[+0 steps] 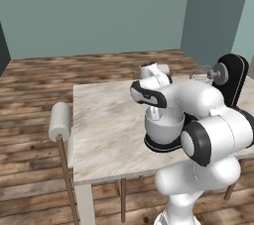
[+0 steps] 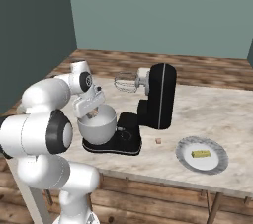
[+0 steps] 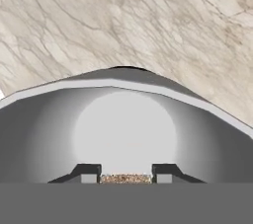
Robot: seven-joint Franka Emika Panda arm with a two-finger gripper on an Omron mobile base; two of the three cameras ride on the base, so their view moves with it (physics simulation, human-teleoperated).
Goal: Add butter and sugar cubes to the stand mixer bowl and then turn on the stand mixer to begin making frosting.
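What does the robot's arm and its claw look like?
The glossy white robot arm is made of fat, rounded segments joined by dark black rings at the joints, like big knuckles. Its claw ends in two small dark finger tips with grey pads. No cables show on it.

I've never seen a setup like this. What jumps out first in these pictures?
The glossy black stand mixer on the marble table, head tilted up, whisk in the air. The gripper hangs over the white bowl, a brown sugar cube between its fingers. To the right, butter lies on a plate.
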